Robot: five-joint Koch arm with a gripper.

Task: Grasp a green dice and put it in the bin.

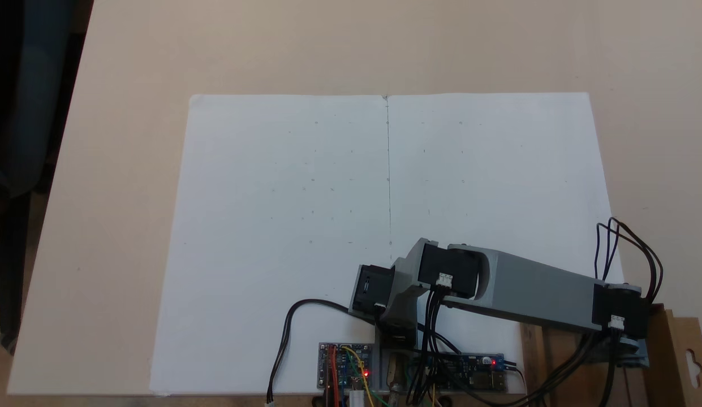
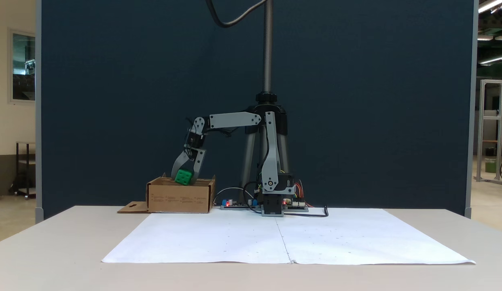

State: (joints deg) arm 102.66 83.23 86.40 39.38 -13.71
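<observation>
Leftmost in the front fixed view sits one bin [image 2: 180, 198] on the surface [image 2: 52, 242]. Just above its open top, the single gripper [image 2: 184, 178] clamps one green dice [image 2: 183, 176]; two white paper sheets [image 2: 218, 238] lie side by side to the right.

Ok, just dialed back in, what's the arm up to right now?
The arm is reaching over the cardboard box, with its gripper pointing down and the jaws closed on the green dice. The dice sits right at the box's top rim, over the opening, and has not been released. In the other fixed view the arm stretches toward the box at the lower right corner. The white paper on the table has nothing on it.
</observation>
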